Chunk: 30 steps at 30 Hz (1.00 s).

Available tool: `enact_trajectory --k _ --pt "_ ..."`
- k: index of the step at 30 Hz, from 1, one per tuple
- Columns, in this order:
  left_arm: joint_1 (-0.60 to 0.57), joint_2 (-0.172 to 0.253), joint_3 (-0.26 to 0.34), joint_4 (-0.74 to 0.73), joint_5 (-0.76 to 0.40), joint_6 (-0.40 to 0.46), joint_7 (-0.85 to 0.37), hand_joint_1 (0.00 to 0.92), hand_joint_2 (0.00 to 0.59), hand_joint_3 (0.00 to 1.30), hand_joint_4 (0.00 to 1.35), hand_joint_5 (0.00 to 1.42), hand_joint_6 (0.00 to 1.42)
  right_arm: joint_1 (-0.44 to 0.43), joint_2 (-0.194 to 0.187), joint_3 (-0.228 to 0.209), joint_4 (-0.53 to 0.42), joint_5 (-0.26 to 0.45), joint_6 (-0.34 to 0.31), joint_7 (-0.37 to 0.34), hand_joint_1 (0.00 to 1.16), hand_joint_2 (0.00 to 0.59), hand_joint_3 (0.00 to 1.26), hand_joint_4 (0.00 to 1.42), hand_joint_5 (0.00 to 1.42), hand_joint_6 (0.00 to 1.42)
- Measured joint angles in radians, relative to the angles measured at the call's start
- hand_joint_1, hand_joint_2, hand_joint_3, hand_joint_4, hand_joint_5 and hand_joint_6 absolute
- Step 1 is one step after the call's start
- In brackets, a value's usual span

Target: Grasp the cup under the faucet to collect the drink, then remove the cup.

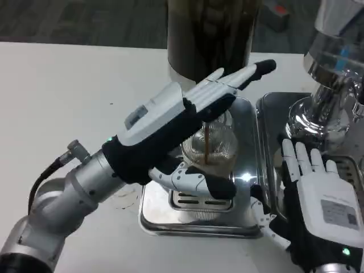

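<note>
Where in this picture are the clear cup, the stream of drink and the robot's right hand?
cup point(219, 149): head view, on its ribbed clear wall.
stream of drink point(207, 145): head view, on the brown stream's middle.
right hand point(321, 213): head view, on its white back.

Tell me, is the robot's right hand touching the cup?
Apart. In the head view the right hand rests open on the right, and bare shiny tray shows between it and the cup.

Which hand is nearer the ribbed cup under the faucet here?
Left. The left hand reaches over the cup, thumb at its front; the right hand rests apart, off to its right.
</note>
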Motion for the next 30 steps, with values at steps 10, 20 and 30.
enact_trajectory --k 10,20,30 --pt "0.001 0.006 0.004 -0.01 0.097 -0.022 0.072 0.0 0.09 0.0 0.0 0.08 0.01 -0.001 0.009 -0.01 0.001 0.023 -0.005 -0.005 0.33 0.44 0.0 0.0 0.0 0.0" --pt "0.002 0.015 -0.001 -0.022 0.132 -0.021 0.108 0.0 0.096 0.0 0.0 0.08 0.01 0.004 0.034 -0.08 0.001 0.259 -0.108 -0.042 0.48 0.429 0.0 0.0 0.01 0.06" --pt "0.003 0.02 -0.005 -0.022 0.132 -0.021 0.121 0.0 0.1 0.0 0.0 0.08 0.01 -0.026 0.065 -0.186 0.096 0.685 -0.298 0.048 0.7 0.243 0.0 0.0 0.0 0.03"
